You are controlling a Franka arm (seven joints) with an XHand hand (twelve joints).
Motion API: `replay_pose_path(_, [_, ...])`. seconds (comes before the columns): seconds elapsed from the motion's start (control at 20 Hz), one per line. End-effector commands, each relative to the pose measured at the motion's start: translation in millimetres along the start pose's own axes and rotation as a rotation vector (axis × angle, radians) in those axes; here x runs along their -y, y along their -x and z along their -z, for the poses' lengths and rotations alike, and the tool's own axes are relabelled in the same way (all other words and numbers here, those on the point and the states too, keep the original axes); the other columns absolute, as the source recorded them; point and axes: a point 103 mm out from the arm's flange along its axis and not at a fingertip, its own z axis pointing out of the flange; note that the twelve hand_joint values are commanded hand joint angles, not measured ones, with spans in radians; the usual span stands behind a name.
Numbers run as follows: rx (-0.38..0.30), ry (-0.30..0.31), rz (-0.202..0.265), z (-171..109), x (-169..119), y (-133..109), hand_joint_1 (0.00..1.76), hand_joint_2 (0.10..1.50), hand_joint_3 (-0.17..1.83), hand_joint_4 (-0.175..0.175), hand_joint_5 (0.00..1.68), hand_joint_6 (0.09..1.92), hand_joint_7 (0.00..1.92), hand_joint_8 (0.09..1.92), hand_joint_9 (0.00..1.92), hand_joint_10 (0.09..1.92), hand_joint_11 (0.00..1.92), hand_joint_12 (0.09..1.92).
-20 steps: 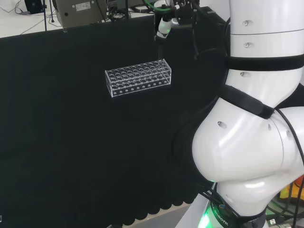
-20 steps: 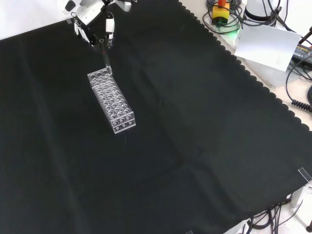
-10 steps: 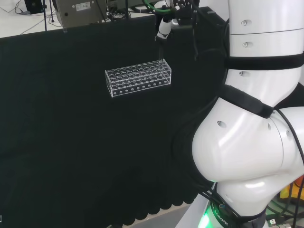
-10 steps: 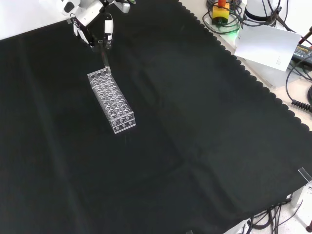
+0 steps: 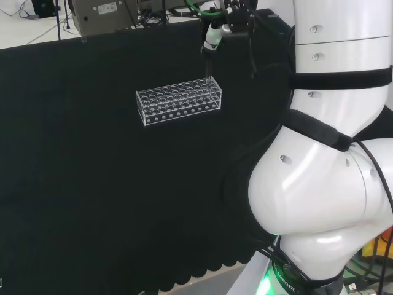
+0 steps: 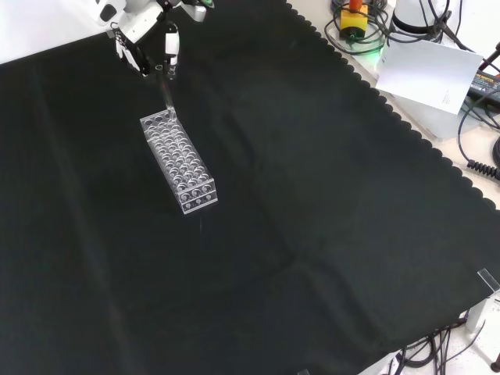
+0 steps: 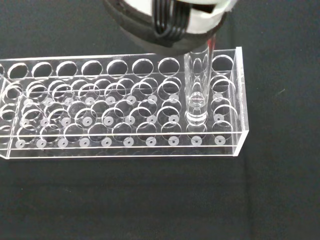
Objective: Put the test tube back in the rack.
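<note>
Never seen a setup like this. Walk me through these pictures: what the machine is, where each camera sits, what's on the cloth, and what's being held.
The big white shapes in the head view are links of one robot arm, filmed from behind its base. It carries a black and white hand with fingers. The front view looks down on the black cloth from one side, and the wrist view looks past the palm from close up. On the cloth stands a clear rack with rows of round holes. The fingers are curled round a clear test tube, held upright with its lower end over the holes near one end of the rack.
</note>
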Motion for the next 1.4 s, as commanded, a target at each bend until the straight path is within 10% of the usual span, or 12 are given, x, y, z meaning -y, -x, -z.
replay_pose_path(0.05, [-0.003,-0.004,-0.003,-0.6,-1.9,0.9,1.42,0.97,0.0,-0.175,1.32,0.18,1.35,0.77,1.36,0.19,0.8,1.18])
replay_pose_path(1.4, [-0.025,-0.039,0.024,-25.5,-27.0,1.8,1.42,0.97,0.0,-0.175,1.32,0.18,1.35,0.77,1.36,0.19,0.8,1.18])
